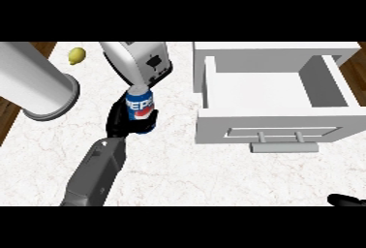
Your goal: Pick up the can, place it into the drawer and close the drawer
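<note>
Open drawer [275,92]: interior bare, open from above; walls and front panel with handle [284,147] ring it. Counter [186,169] between the left hand [121,121], which holds the can [141,102], and the drawer: unobstructed. Toaster [139,60] stands just behind the can. Large white cylinder [36,80] blocks far left; lemon [76,55] beside it.

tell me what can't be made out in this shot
- Right hand, head view: only a black tip at the lower right edge; the band cuts off the rest, so its fingers can't be judged.
- Can: its lower part is hidden by the left hand curled round it.
- Toaster: its top is cut off by the upper band.
</note>
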Robot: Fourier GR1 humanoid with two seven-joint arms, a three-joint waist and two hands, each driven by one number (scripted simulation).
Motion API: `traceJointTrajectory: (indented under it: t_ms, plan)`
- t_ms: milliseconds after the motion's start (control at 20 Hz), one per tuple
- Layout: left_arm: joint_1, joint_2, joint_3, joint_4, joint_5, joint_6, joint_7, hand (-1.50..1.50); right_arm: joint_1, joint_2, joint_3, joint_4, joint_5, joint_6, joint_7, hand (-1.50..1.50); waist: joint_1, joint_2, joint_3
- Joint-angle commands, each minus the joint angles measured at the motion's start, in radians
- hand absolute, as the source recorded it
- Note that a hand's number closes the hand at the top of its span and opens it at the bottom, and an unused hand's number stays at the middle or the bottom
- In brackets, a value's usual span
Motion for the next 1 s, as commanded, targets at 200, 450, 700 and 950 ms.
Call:
traceJointTrajectory:
  t_ms: [200,450,700,950]
  plan:
    - [-0.013,-0.022,-0.112,-0.272,-0.020,0.050,0.211,1.50,0.030,0.020,-0.001,-0.018,0.015,0.000,-0.025,-1.50,0.015,-0.006,0.001]
    - [-0.119,-0.023,-0.144,-0.363,-0.024,0.089,0.357,1.50,-0.035,-0.006,-0.022,0.048,0.019,-0.015,-0.026,-1.50,0.011,-0.003,0.001]
    - [-0.198,-0.023,-0.189,-0.508,-0.003,0.156,0.591,1.50,0.025,-0.011,-0.026,-0.056,-0.014,-0.001,0.062,-1.50,0.005,-0.005,0.001]
    - [-0.362,-0.023,-0.241,-0.482,0.018,0.272,0.650,1.50,0.038,0.015,0.013,-0.054,0.020,0.004,0.028,-1.50,-0.005,-0.002,0.001]
